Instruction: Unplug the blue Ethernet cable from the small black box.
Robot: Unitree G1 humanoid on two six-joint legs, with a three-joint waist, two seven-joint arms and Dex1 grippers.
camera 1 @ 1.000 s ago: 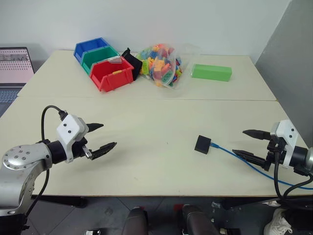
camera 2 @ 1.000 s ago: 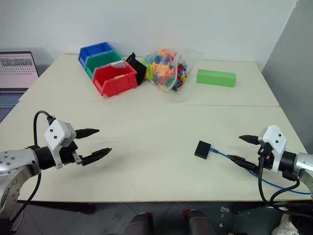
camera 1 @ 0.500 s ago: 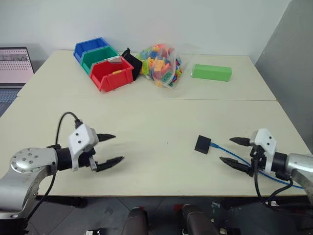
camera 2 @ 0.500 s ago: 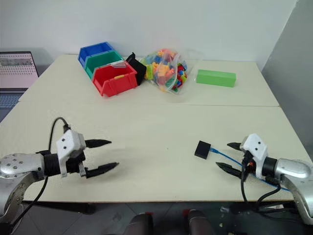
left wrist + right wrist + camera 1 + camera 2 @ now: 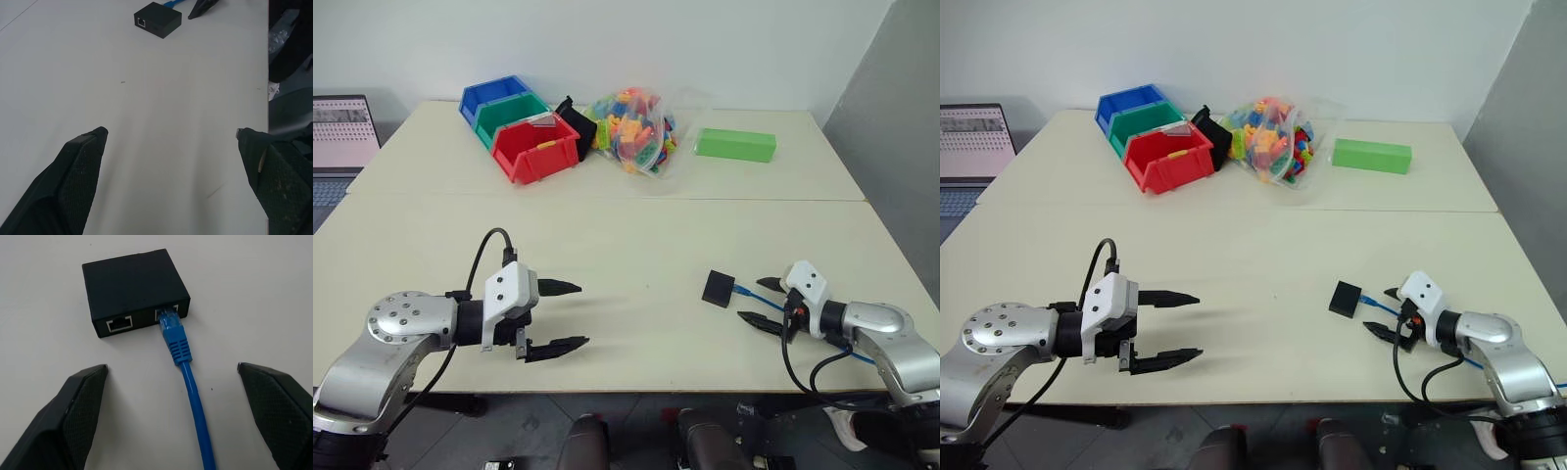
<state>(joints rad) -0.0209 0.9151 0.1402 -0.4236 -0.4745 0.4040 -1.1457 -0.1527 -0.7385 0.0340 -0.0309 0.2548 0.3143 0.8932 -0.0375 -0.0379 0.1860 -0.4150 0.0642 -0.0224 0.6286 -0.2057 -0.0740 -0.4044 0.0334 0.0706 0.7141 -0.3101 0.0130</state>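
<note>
I've got the small black box sitting flat on the table, right of centre, near the front edge. The blue Ethernet cable is plugged into one of the 2 ports on the box's side face; the other port, just beside it, is bare. From the plug the cable runs along the tabletop toward the R arm and off the front-right edge.

My right gripper is low over the table just right of the box, fingers spread wide, holding nothing. In the R wrist view the 2 black fingertips sit either side of the cable w/ the plug and box straight ahead between them; neither tip touches cable or box as far as I can tell.

My left gripper hovers over bare tabletop on the L side, well apart from the box, also spread wide and empty. L wrist view looks across the table at the box, w/ a bit of blue cable and the R gripper's tip just beside it.

Far side of the table: blue, green and red bins in a row, a black bin touching them, a clear bag of coloured blocks, then a green box further right. Laptop screen off the table's L edge.
</note>
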